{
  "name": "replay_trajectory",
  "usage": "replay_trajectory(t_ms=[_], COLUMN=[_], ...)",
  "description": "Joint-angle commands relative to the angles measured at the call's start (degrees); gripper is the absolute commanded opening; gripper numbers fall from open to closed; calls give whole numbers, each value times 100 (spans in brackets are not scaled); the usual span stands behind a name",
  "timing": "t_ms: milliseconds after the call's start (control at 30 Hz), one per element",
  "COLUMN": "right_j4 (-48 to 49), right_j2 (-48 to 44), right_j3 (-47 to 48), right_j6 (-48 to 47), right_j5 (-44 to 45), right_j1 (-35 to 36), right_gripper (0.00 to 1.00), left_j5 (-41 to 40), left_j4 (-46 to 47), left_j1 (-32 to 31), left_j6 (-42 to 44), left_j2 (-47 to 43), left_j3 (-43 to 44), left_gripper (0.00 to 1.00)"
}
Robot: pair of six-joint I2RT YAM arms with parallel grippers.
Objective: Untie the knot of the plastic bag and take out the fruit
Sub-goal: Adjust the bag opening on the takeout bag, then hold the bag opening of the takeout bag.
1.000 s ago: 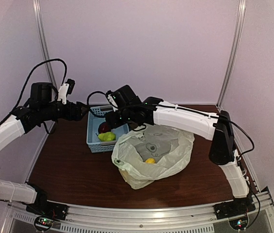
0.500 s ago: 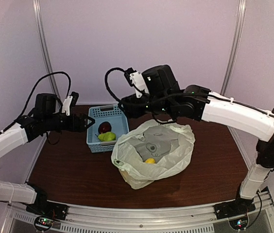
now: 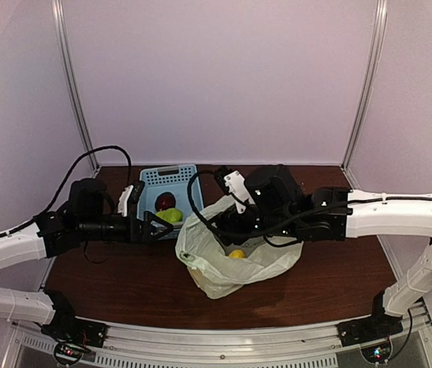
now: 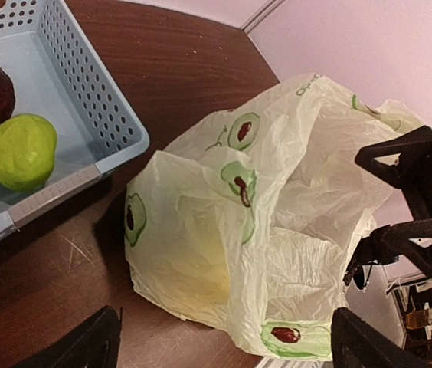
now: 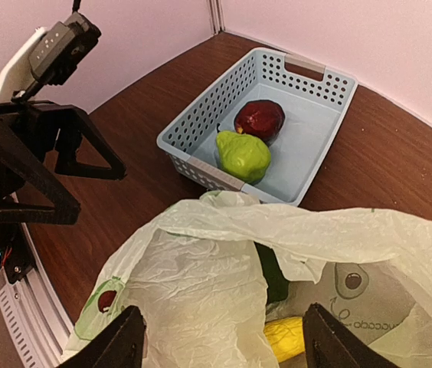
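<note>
- Right gripper (image 3: pixel 225 230) has moved across to over the mouth of the bag (image 3: pixel 266 257), ending slightly higher than it was a second ago
- Its fingers stand wide apart in the wrist view, nothing between them (image 5: pixel 224 349)
- Left gripper (image 3: pixel 162 228) has slid in low from the 9 o'clock edge and now sits just beside the bag, also at 9 o'clock; fingers spread wide, empty (image 4: pixel 224 354)
- Bag lies mid-table (image 3: pixel 124 284), mouth gaping upward; no knot to be seen, so I judge the untying done
- Basket at 10 o'clock of the bag holds a red fruit (image 3: pixel 165 201) and a green pear (image 3: pixel 171 215), the same as a second ago
- Yellow fruit (image 3: pixel 237 254) is inside the bag, at 6 o'clock in the right wrist view (image 5: pixel 286 337), with something dark green just above it (image 5: pixel 273 280)
- Reading: the right arm is back from a basket trip and lined up for another pick; the yellow one looks easiest to reach
- Risk: thin plastic folds over the opening (image 5: pixel 201 284) and may get pinched with the fruit
</note>
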Motion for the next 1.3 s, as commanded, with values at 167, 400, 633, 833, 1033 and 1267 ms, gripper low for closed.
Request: replay_trajectory(t_ms=[167, 400, 633, 833, 1033, 1267], right_j4=[606, 1054, 1150, 1213, 1326, 1140], right_j2=[53, 305, 496, 603, 603, 364], right_j3=[-704, -1026, -1107, -1182, -1259, -1288], right_j6=[589, 730, 734, 769, 819, 905], right_j5=[-158, -419, -604, -652, -742, -367], right_j1=[471, 610, 729, 745, 765, 712], right_gripper=[75, 84, 84, 81, 70, 70], left_j5=[21, 47, 79, 14, -166, -374], left_j4=[761, 1175, 1442, 1679, 1720, 1603], left_j1=[-384, -550, -701, -900, -1118, -1191], left_j6=[-695, -822, -863, -910, -825, -776], left_j2=[100, 366, 724, 1050, 1416, 1571], left_j3=[-278, -376, -350, -309, -124, -87], left_gripper=[97, 98, 97, 97, 92, 41])
